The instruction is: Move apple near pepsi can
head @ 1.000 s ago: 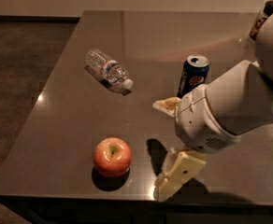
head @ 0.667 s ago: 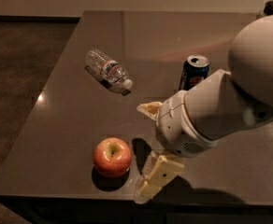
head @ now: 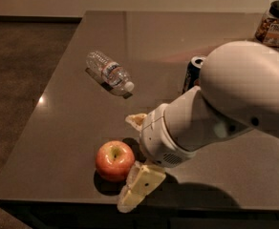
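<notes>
Honestly, the arm blocked most of what I wanted to see. Its big pale housing filled the right half of the frame and hid much of the pepsi can, which stood upright right of centre in the upper half; only the can's dark left side and part of its top showed past the arm's edge.

The pincer was low in the frame, just left of centre, with its two cream fingers spread wide open and gripping nothing. One finger sat above and to the right of the apple; the other reached down toward the table's front edge, just beside the fruit's lower right. The apple rested on the table in the lower part of the frame, left of centre, its right flank at the mouth of that gap. I could not tell whether either finger touched it. It was well apart from the can.

Around them I counted one clear plastic bottle lying on its side in the upper left of the table, and one lidded jar at the upper right corner. So: one apple, one can, one bottle, one jar.
</notes>
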`<move>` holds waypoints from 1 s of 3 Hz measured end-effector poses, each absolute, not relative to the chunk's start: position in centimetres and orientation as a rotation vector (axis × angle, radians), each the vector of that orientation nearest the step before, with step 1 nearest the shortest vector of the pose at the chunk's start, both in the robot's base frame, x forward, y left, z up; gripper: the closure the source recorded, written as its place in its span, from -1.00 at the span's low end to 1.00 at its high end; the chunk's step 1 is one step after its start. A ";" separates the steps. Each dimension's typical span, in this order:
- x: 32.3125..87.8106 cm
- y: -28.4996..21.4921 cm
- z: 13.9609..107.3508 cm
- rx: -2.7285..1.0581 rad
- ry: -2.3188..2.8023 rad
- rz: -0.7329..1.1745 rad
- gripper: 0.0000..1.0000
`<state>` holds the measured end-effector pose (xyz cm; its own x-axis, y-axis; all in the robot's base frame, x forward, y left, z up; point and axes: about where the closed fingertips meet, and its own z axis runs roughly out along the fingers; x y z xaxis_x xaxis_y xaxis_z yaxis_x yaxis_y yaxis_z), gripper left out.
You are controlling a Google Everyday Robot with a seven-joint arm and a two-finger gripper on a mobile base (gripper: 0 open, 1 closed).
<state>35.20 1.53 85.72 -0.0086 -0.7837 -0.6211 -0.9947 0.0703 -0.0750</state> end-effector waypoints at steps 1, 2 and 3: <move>35.5 2.0 84.7 -1.756 1.861 0.541 -0.65; 35.7 2.0 85.2 -1.725 1.862 0.563 -0.03; 36.0 1.7 85.9 -1.696 1.864 0.572 0.43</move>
